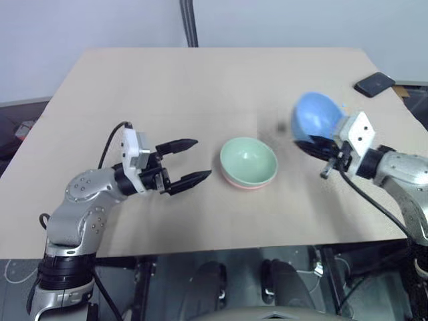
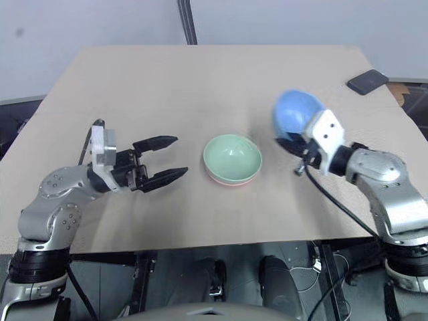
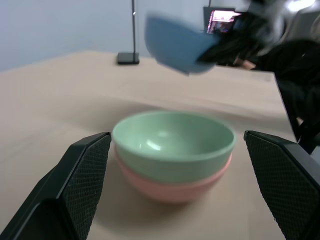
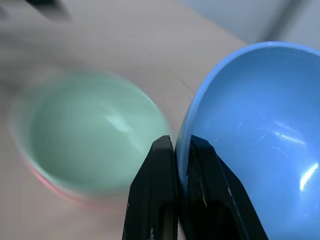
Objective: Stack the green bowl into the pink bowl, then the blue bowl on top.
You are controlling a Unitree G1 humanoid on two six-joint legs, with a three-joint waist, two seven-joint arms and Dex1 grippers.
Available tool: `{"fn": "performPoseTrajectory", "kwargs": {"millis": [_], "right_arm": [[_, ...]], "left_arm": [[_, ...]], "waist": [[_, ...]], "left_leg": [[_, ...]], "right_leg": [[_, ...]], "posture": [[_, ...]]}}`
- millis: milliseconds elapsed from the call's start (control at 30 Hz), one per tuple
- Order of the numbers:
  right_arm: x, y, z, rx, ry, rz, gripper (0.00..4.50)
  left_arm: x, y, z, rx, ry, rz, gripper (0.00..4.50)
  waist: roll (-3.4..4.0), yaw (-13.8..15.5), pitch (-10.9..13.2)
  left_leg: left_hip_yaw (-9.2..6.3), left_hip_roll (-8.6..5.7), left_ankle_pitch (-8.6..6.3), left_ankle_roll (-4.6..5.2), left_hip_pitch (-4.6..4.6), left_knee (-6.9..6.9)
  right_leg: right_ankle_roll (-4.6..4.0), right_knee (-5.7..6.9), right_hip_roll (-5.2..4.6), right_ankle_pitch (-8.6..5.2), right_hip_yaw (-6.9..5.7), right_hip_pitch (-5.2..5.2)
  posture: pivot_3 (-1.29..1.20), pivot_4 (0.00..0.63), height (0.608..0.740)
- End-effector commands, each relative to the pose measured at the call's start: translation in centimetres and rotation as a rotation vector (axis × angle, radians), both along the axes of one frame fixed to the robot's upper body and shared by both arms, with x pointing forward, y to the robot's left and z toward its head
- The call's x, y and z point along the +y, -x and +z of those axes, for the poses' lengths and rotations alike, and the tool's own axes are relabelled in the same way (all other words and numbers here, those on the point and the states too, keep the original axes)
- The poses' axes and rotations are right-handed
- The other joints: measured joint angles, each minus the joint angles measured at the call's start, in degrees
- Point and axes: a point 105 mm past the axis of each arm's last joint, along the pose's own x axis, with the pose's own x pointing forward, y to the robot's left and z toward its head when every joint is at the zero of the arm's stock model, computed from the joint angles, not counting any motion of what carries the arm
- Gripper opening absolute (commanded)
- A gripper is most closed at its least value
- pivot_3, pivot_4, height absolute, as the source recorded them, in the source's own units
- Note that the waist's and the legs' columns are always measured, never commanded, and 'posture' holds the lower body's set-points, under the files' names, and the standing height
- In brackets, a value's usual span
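Observation:
The green bowl (image 1: 248,159) sits nested inside the pink bowl (image 1: 242,183) at the middle of the table; the pink rim also shows under it (image 3: 172,186). My right gripper (image 4: 181,150) is shut on the rim of the blue bowl (image 1: 315,116), which hangs tilted in the air just right of the stack. Left of the stack, my left gripper (image 1: 190,161) is open and empty, its fingertips pointing at the bowls. In the left wrist view the blue bowl (image 3: 175,45) hovers above and behind the green bowl (image 3: 174,142).
A black phone-like slab (image 1: 374,84) lies at the table's far right corner. A dark pole (image 1: 190,23) rises behind the far edge. The tan table top (image 1: 167,87) stretches bare around the stack.

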Motion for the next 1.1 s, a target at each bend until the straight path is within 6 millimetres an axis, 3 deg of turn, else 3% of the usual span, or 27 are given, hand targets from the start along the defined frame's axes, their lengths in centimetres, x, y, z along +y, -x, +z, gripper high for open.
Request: {"fn": "performPoseTrajectory", "kwargs": {"millis": [33, 167, 267, 333, 500, 533, 633, 733, 800, 900, 1100], "right_arm": [[3.4, 0.8, -0.4, 0.02, 0.019, 0.146, 0.07], [4.8, 0.8, -3.1, 0.1, 0.103, 0.23, 0.07], [4.9, 0.8, -4.0, 0.138, 0.121, 0.254, 1.09], [4.7, 0.9, -3.8, 0.135, 0.114, 0.258, 2.07], [3.6, 1.1, -0.5, 0.042, 0.031, 0.236, 4.21], [3.3, 1.4, 0.3, 0.027, 0.007, 0.234, 4.44], [1.7, 2.9, 1.6, 0.049, -0.047, 0.236, 4.44], [-1.2, 3.6, 0.9, 0.084, -0.032, 0.152, 4.44], [-3.6, 3.3, -0.2, 0.092, 0.022, 0.049, 4.44], [-8.9, 3.0, -3.0, 0.13, 0.113, -0.159, 4.44], [-14.1, 3.9, -5.2, 0.159, 0.16, -0.301, 4.44]], "left_arm": [[0.2, 0.0, 0.3, -0.036, -0.01, 0.015, 4.5], [0.3, 0.2, 0.2, -0.037, -0.006, 0.028, 4.5], [0.4, 0.4, 0.0, -0.026, -0.002, 0.042, 4.5], [0.5, 0.7, 0.0, -0.016, 0.001, 0.049, 4.5], [0.5, 1.2, -0.4, -0.006, 0.002, 0.074, 4.5], [0.5, 1.3, -0.4, -0.003, 0.005, 0.077, 4.5], [0.1, 1.9, -0.6, 0.031, 0.03, 0.064, 4.5], [0.1, 2.1, -1.1, 0.033, 0.016, 0.078, 4.5], [0.2, 2.2, -1.3, 0.034, 0.007, 0.09, 4.5], [0.9, 2.0, -1.5, 0.006, -0.02, 0.165, 4.5], [3.4, 2.0, -1.7, 0.019, -0.068, 0.325, 4.5]], "waist": [[-0.01, 0.23, 0.0], [0.0, 0.67, 0.0], [0.0, 0.55, 0.0], [0.0, 0.55, 0.0], [0.0, 0.58, 0.01], [0.0, 0.6, 0.01], [0.0, 0.66, 0.01], [-0.01, 0.73, 0.0], [0.0, 0.68, 0.0], [-0.01, 0.73, -0.01], [0.04, 0.36, -0.03]], "left_leg": [[0.0, -0.03, 0.0, 0.01, -0.01, 0.0], [-0.03, -0.03, 0.0, 0.0, -0.03, 0.0], [-0.01, -0.07, -0.01, 0.01, -0.04, 0.0], [-0.01, -0.07, 0.0, 0.01, -0.03, 0.0], [-0.02, -0.03, -0.01, 0.0, -0.02, 0.0], [-0.02, -0.03, -0.01, 0.0, -0.02, 0.0], [-0.06, -0.04, -0.01, 0.0, -0.04, 0.0], [-0.13, -0.04, -0.04, 0.03, -0.05, -0.01], [-0.13, -0.05, -0.05, 0.04, -0.07, -0.02], [-0.09, -0.05, -0.06, 0.06, -0.05, -0.02], [0.01, -0.02, -0.06, 0.07, 0.03, -0.02]], "right_leg": [[-0.12, 0.0, -0.03, -0.06, 0.0, 0.0], [-0.16, 0.0, -0.04, -0.08, -0.08, -0.01], [-0.16, -0.01, -0.08, -0.08, -0.07, -0.01], [-0.16, -0.01, -0.08, -0.07, -0.07, -0.01], [-0.16, 0.01, -0.09, -0.08, -0.08, -0.01], [-0.16, 0.0, -0.1, -0.07, -0.09, -0.01], [-0.16, -0.01, -0.15, -0.07, -0.12, -0.01], [-0.17, -0.09, -0.46, -0.07, -0.23, 0.05], [-0.17, -0.15, -0.49, -0.07, -0.26, 0.06], [-0.17, -0.15, -0.49, -0.07, -0.22, 0.07], [-0.16, -0.08, -0.38, -0.08, -0.09, 0.07]], "posture": [[0.0, 0.15, 0.739], [0.0, 0.15, 0.739], [0.0, 0.15, 0.739], [0.0, 0.15, 0.739], [0.0, 0.15, 0.739], [0.0, 0.15, 0.739], [0.0, 0.15, 0.739], [0.0, 0.15, 0.739], [0.0, 0.15, 0.739], [0.0, 0.15, 0.739], [0.0, 0.15, 0.739]]}}
